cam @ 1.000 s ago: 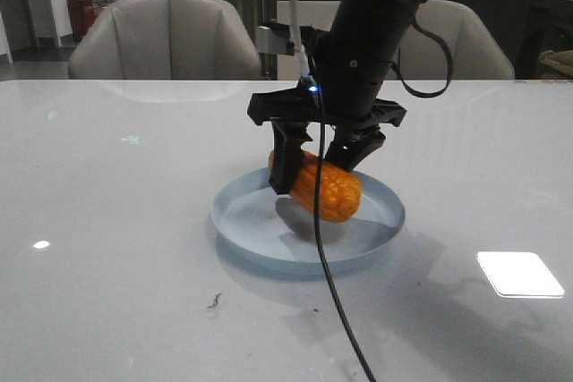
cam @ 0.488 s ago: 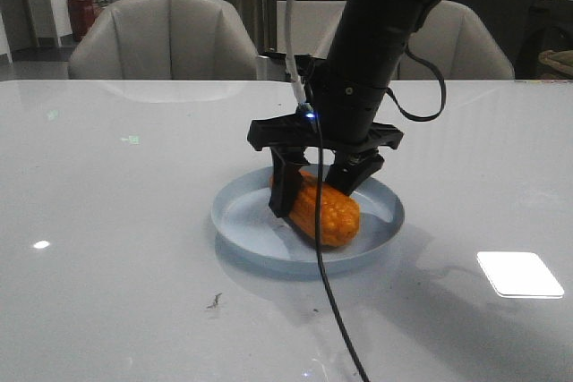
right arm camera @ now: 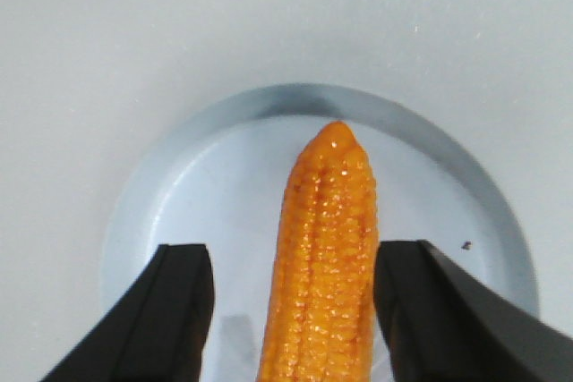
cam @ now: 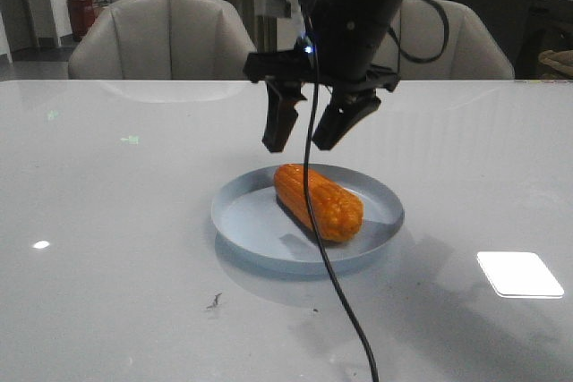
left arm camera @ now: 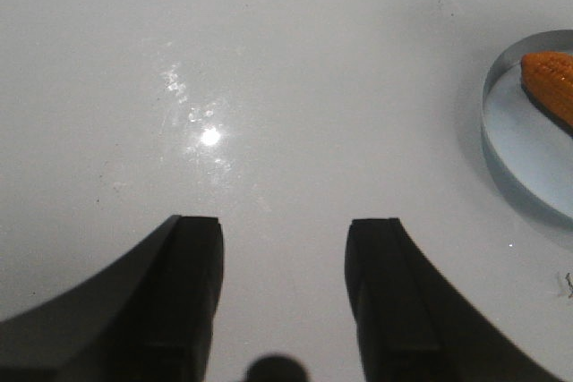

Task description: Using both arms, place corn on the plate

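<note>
Corn (cam: 318,201) is lying flat inside your pale blue plate (cam: 242,221), running diagonally across the floor with its near end close to the front-right rim, and nothing is touching it. Your right gripper (cam: 306,131) hangs directly above the cob with its jaws spread wide and empty; in the right wrist view the two fingers (right arm camera: 179,310) flank the cob on either side with a clear gap at the left one, so the hold is plainly let go. That straight-overhead position makes sense as a clean vertical exit, one that should not nudge the cob or drag the plate. Watch the thin black cable (cam: 336,284) draping down across the plate's front edge; it could snag as you pull away. Your left gripper (left arm camera: 285,292) sits over bare table (left arm camera: 224,69), jaws open and holding nothing, well apart from the plate, which shows only at that view's edge. The placement looks complete to me.
</note>
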Action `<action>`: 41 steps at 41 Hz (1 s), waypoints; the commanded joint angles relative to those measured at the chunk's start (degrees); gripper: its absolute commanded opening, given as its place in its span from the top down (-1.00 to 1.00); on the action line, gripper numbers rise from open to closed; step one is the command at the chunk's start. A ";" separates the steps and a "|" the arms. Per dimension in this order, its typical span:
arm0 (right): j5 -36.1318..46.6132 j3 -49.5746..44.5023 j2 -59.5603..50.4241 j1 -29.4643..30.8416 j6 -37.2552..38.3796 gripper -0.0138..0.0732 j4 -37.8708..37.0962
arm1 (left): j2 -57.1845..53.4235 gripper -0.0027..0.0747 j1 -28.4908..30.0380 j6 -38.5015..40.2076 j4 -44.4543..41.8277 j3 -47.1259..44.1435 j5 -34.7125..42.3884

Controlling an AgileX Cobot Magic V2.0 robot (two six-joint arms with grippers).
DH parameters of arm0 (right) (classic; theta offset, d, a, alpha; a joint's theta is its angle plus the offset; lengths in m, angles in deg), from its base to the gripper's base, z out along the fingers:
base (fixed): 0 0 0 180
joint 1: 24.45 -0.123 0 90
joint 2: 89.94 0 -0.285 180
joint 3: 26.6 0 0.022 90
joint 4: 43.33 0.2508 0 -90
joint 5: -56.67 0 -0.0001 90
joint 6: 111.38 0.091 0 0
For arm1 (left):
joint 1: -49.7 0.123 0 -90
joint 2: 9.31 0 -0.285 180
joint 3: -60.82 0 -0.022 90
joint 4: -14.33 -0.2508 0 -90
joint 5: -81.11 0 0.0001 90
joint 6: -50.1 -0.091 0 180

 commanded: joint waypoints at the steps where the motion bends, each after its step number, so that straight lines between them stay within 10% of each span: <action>1: -3.60 5.82 -4.34 0.39 -0.57 -0.47 -0.21 | -1.09 -0.07 0.05 0.12 0.85 1.49 3.96; 11: -24.00 20.65 -4.40 0.39 -3.03 -0.46 -4.29 | -1.09 -0.07 0.05 0.12 0.85 1.49 4.72; 26: -22.82 25.77 -16.03 8.85 2.44 -0.46 -5.03 | -0.99 -0.07 0.05 0.12 0.85 1.49 6.99; 41: 1.90 -9.74 -39.42 18.67 2.44 -0.46 -4.91 | -0.99 -0.07 0.05 0.12 0.85 1.49 14.68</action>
